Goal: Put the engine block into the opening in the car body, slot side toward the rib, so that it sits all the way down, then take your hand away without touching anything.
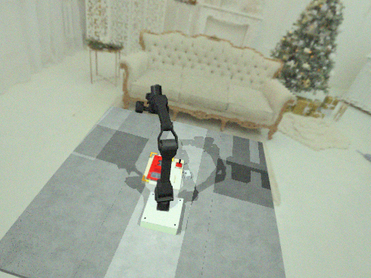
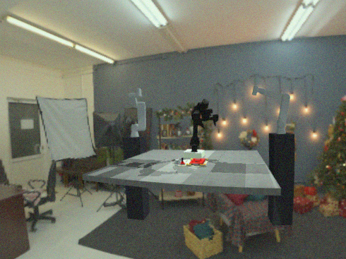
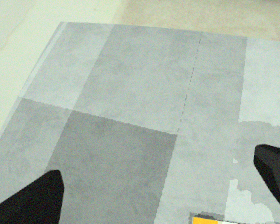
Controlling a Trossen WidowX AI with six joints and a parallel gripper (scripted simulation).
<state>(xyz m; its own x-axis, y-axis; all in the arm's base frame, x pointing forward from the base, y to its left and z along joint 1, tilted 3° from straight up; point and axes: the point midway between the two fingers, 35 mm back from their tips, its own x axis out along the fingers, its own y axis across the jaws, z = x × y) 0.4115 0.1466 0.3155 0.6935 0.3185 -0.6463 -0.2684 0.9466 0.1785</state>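
The red car body [image 1: 154, 166] [image 2: 198, 161] lies on a pale board with yellow corners, in front of the arm's white base. The arm partly covers it in the top view. Grey and dark patches show on the red, too small to tell whether one is the engine block; the opening and rib cannot be made out. A small whitish thing [image 1: 187, 174] lies right of the board, its kind unclear. My gripper [image 3: 161, 167] is open and empty, high above the table and beyond the car body. Only a yellow corner [image 3: 205, 220] shows at the wrist view's bottom edge.
A small red piece with a black upright knob [image 1: 179, 164] [image 2: 182, 162] stands at the board's right side in the top view. The white base block [image 1: 160, 217] [image 2: 194, 154] carries the arm. The grey patchwork table top [image 1: 76, 193] [image 2: 229, 180] ends at a sofa.
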